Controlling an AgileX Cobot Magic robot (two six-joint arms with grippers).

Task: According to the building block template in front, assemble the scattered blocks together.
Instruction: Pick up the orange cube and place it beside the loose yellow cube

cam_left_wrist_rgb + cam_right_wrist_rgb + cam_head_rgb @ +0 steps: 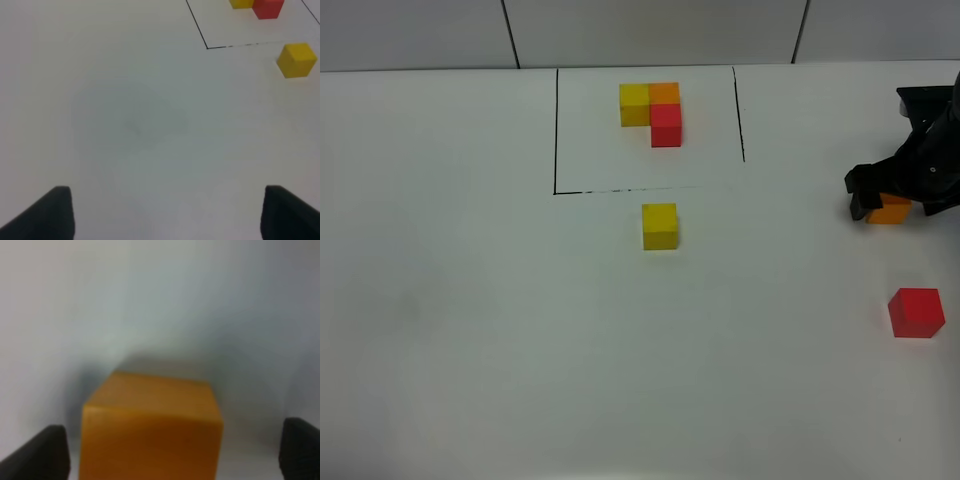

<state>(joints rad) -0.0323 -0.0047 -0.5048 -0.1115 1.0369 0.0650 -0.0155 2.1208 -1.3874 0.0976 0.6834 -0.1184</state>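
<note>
White table: right pincer spread astride orange cube, red cube near; left pincer spread.

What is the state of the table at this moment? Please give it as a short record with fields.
template: yellow, orange and red L, inside the black outline
yellow cube: free, just outside the outline's near line
orange cube: between the jaws of the right gripper, gaps on both sides
red cube: free, by the right edge of the high view
left gripper: open, nothing between its jaws
</note>
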